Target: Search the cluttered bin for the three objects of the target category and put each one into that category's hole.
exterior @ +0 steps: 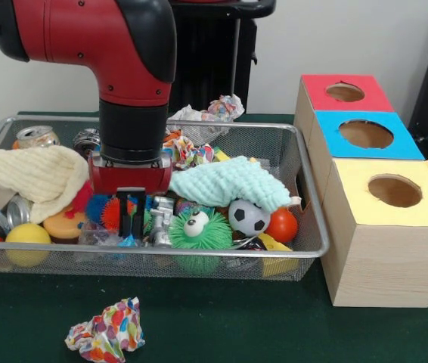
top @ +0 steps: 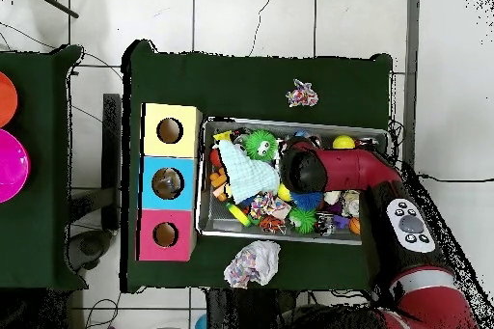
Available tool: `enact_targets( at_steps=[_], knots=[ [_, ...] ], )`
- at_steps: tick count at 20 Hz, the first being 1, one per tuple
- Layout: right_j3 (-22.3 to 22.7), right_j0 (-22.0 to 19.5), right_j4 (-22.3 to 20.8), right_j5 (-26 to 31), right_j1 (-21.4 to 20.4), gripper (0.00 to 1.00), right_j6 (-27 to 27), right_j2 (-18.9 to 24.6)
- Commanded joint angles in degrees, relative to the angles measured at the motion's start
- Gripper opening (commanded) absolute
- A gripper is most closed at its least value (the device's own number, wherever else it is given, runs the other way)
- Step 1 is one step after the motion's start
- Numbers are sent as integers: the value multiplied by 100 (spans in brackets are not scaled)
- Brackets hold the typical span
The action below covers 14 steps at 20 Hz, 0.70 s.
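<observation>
Green cloth covers the desk (exterior: 274,333), where the gripper (exterior: 131,215) reaches down into the wire bin (exterior: 305,197) among toys, its fingers (exterior: 123,219) close together, seemingly empty. Nothing visibly sits in the box holes (exterior: 394,190), so sorting looks barely begun.

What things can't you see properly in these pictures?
- Front view: whatever lies under the yellow cloth and mint cloth.
- Front view: gripper sunk among toys; what it touches is hidden.
- Overhead view: arm covers part of the bin.
- Front view: hole bottoms are hidden.
</observation>
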Motion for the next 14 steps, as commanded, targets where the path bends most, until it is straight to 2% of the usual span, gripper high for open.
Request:
enact_targets(
  at_steps=[1, 9, 14],
  knots=[
    [435, -122, 365, 1079, -481, 0, -319, 586],
    [502, -84, 747, 1852, -1055, 0, -421, 644],
    [478, -92, 845, 2109, -1211, 0, -478, 676]
  ],
)
